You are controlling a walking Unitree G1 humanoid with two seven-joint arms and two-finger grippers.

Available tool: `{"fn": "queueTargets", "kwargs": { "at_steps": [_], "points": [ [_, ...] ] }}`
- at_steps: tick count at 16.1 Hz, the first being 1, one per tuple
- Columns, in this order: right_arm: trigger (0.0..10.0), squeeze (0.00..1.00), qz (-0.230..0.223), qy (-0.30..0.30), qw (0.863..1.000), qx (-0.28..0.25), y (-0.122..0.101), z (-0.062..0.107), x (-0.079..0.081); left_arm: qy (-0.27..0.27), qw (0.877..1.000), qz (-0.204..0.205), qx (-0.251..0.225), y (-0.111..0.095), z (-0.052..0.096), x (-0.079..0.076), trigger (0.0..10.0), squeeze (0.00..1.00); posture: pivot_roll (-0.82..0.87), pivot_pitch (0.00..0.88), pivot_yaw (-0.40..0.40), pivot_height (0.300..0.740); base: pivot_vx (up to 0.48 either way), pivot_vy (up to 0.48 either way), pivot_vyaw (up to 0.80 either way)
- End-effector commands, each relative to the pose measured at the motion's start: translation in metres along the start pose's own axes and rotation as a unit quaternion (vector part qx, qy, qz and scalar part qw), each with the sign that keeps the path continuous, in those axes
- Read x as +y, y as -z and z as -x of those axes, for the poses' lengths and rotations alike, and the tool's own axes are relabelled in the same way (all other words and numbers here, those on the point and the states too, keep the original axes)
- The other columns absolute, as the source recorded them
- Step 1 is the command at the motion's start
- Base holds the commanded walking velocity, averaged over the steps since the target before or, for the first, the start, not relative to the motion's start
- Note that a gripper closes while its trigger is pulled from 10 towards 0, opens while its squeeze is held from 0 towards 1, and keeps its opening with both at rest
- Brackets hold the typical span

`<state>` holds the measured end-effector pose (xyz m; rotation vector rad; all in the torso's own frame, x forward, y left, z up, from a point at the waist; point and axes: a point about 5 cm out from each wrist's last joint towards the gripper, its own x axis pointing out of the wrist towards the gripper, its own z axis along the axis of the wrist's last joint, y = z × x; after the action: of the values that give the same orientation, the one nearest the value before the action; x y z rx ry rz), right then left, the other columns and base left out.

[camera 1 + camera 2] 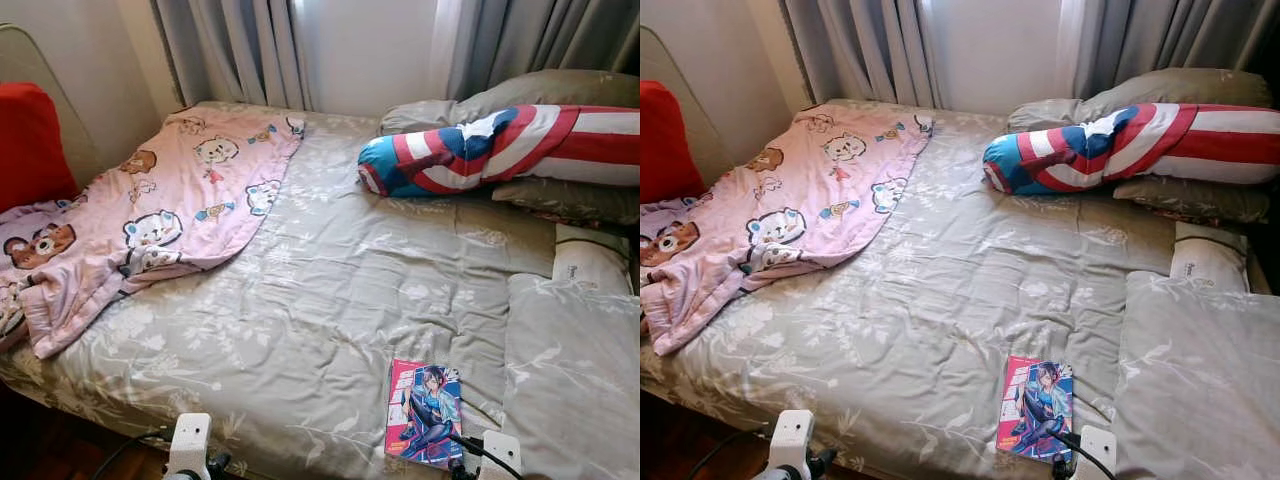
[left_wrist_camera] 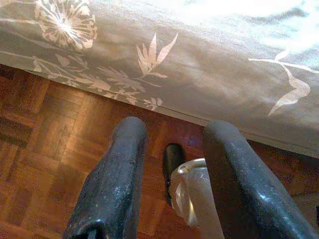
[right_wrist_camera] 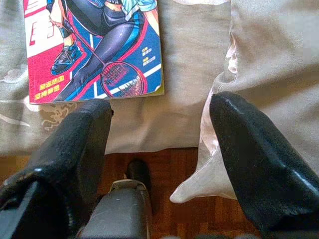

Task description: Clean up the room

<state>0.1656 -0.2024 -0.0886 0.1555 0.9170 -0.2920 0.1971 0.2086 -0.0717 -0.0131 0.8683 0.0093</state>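
At bed's near edge, right gripper [image 3: 159, 149] hangs w/ fingers [image 3: 75, 149] spread wide apart, nothing between them; the left-hand finger tip sits just short of the comic book [image 3: 94, 47], which lies flat on the grey sheet [image 3: 189, 64] w/ its cover up. Other finger overlaps the hanging corner of a grey pillow [image 3: 269, 50], contact can't be told. Below that, wood floor [image 3: 164, 174] shows between the fingers. Left gripper [image 2: 172, 164] also has fingers [image 2: 119, 174] apart, holding nothing, hovering over parquet floor just outside the draped side of the sheet [image 2: 199, 64]. From the head cam, both wrists peek in at 6 o'clock: left [image 1: 190, 445] at about 7, right [image 1: 495, 455] at about 5, w/ the comic book [image 1: 425, 412] just beside the right one on the bed [image 1: 330, 290]. Grey pillow [image 1: 575, 370] lies at 4 o'clock, a clear gap of sheet between it and the comic's side. Pink blanket [image 1: 150, 215] w/ bear prints is bunched across 9–10 o'clock, spilling over the bed's left edge. Red cushion [image 1: 30, 140] stands beyond it at 10. Long red-white-blue bolster [image 1: 500, 145] lies at 2 o'clock on top of two grey pillows [image 1: 560, 195], a small white pillow [image 1: 590, 262] near at 3. Grey curtains [image 1: 230, 50] hang at 12 behind the bed.
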Motion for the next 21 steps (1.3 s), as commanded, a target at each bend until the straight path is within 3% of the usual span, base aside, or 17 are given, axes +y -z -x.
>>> {"fn": "queueTargets", "kwargs": {
  "at_steps": [1, 5, 9, 14, 21],
  "points": [
    [10.0, 0.00, 0.020, -0.010, 1.000, 0.015, 0.006, 0.001, 0.003, -0.004, 1.000, -0.002, 0.013, 0.007, 0.002, 0.001, 10.0, 0.00, 0.00, 0.039, 0.027, 0.740, 0.000, 0.259, 0.00],
    [10.0, 0.00, 0.044, -0.029, 0.998, 0.018, 0.007, 0.001, 0.006, -0.005, 1.000, -0.001, 0.022, 0.013, 0.003, 0.002, 10.0, 0.00, 0.00, 0.052, 0.028, 0.740, 0.000, 0.260, 0.60],
    [10.0, 0.00, 0.030, -0.028, 0.999, 0.025, 0.011, 0.002, 0.009, -0.006, 1.000, -0.002, 0.029, 0.018, 0.004, 0.003, 10.0, 0.00, 0.01, 0.061, 0.030, 0.740, 0.000, 0.266, 0.00],
    [10.0, 0.00, 0.029, -0.028, 0.999, 0.032, 0.014, 0.002, 0.009, -0.016, 0.999, -0.002, 0.041, 0.026, 0.009, 0.018, 10.0, 0.00, 0.01, 0.066, 0.032, 0.740, 0.000, 0.266, 0.00],
    [10.0, 0.00, 0.030, -0.026, 0.998, 0.039, 0.017, 0.003, 0.007, -0.015, 0.999, -0.001, 0.044, 0.026, 0.010, 0.019, 10.0, 0.00, 0.01, 0.071, 0.034, 0.740, 0.000, 0.344, 0.00]
  ]
}}
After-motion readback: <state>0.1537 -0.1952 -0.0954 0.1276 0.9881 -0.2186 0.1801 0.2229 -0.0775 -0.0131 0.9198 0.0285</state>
